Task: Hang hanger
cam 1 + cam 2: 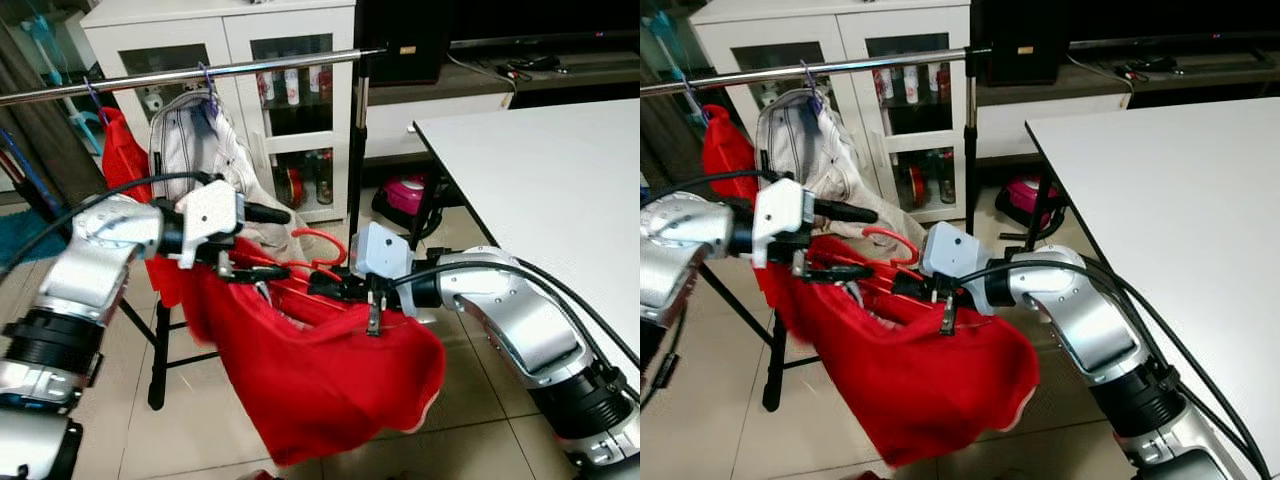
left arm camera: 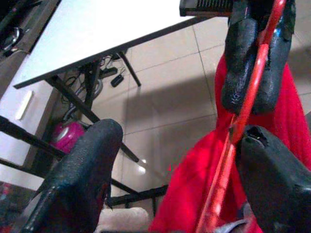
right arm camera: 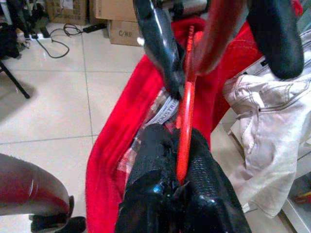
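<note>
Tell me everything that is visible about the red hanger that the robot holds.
The red hanger is thin and glossy, apparently plastic. Its curved hook rises between the two arms, below the metal rail, not yet on it. A red garment hangs from it, draping toward the tiled floor. The right gripper is shut on its bar; the left gripper is open, with one finger against the bar. The hanger lies roughly level, in front of a hung white garment.

head stereo downward, wrist close-ups, shared hanger [image 1: 318,262]
</note>
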{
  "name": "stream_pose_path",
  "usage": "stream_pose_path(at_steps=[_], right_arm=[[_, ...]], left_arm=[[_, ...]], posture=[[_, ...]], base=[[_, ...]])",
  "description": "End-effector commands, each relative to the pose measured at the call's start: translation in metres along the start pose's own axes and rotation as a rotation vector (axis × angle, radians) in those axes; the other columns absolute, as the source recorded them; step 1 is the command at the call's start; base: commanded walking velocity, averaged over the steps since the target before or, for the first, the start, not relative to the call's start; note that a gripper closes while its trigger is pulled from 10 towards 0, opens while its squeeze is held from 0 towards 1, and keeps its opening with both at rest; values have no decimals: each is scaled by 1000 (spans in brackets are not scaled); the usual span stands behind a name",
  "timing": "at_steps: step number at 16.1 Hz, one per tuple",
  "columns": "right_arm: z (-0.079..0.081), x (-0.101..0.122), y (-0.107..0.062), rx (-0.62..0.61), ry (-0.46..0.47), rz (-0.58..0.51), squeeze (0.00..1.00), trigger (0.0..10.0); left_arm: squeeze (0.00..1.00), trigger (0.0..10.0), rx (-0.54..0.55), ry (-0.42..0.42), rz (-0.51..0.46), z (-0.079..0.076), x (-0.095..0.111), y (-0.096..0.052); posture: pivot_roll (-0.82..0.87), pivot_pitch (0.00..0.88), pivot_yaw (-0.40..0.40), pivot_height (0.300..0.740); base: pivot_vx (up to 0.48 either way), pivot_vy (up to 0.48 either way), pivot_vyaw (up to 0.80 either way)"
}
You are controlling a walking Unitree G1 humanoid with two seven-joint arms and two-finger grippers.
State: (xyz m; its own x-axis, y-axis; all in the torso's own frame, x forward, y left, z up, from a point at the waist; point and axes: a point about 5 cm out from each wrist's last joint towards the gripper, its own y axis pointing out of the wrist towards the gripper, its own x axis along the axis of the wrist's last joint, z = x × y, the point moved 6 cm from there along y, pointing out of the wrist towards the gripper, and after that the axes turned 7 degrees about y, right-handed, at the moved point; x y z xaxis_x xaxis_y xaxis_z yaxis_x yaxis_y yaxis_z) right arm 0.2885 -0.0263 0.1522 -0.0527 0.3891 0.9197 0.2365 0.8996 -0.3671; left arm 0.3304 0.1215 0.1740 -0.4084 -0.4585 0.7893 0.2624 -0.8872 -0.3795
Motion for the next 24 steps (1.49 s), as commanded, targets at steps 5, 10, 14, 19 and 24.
stream_pose_path(at_steps=[5,10,14,19,24], right_arm=[[0,21,1,14,-64,-58,0,10000],[0,23,2,17,-69,-62,0,10000],[-1,24,2,18,-72,-64,0,10000],[-6,27,4,21,-81,-65,0,10000],[-7,28,1,21,-80,-70,0,10000]], left_arm=[[0,0,-13,-78,-6,-7,-15,16],[0,0,-53,-111,-42,-13,-14,19],[0,0,-83,-121,-53,-19,-13,22],[0,0,-101,-141,-38,-21,-17,19],[0,0,-89,-155,-45,-18,-13,11]], posture=[[-149,0,75,740],[-146,0,74,740],[-144,0,70,740],[-138,0,66,740],[-133,0,57,740]], base=[[0,0,0],[0,0,0],[0,0,0],[0,0,0],[0,0,0]])
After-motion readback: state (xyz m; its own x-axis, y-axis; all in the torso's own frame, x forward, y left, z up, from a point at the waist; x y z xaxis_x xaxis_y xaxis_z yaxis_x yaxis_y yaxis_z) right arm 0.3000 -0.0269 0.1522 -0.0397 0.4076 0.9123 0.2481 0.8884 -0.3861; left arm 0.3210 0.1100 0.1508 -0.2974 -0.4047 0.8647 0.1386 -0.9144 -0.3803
